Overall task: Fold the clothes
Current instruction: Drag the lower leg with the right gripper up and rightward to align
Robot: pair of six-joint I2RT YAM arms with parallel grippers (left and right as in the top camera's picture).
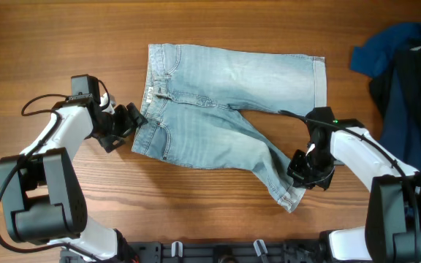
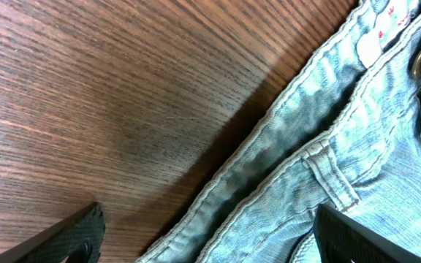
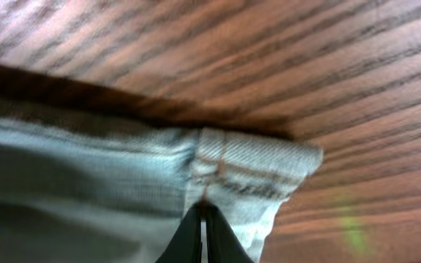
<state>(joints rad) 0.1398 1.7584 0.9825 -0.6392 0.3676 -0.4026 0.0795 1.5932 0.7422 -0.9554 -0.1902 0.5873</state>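
Note:
The light blue jeans [image 1: 225, 95] lie flat on the wooden table, waistband to the left, one leg running to the upper right and the other to the lower right. My left gripper [image 1: 132, 121] is open at the waistband's lower left corner. In the left wrist view its fingers [image 2: 209, 241] straddle the stitched waistband edge [image 2: 327, 109]. My right gripper [image 1: 300, 169] sits at the cuff of the lower leg. In the right wrist view its fingers [image 3: 203, 230] are shut on the hemmed cuff [image 3: 247, 168].
A dark blue garment [image 1: 386, 51] and a black garment [image 1: 419, 95] are piled at the table's right edge, close to my right arm. Bare wood table [image 1: 64, 44] surrounds the jeans.

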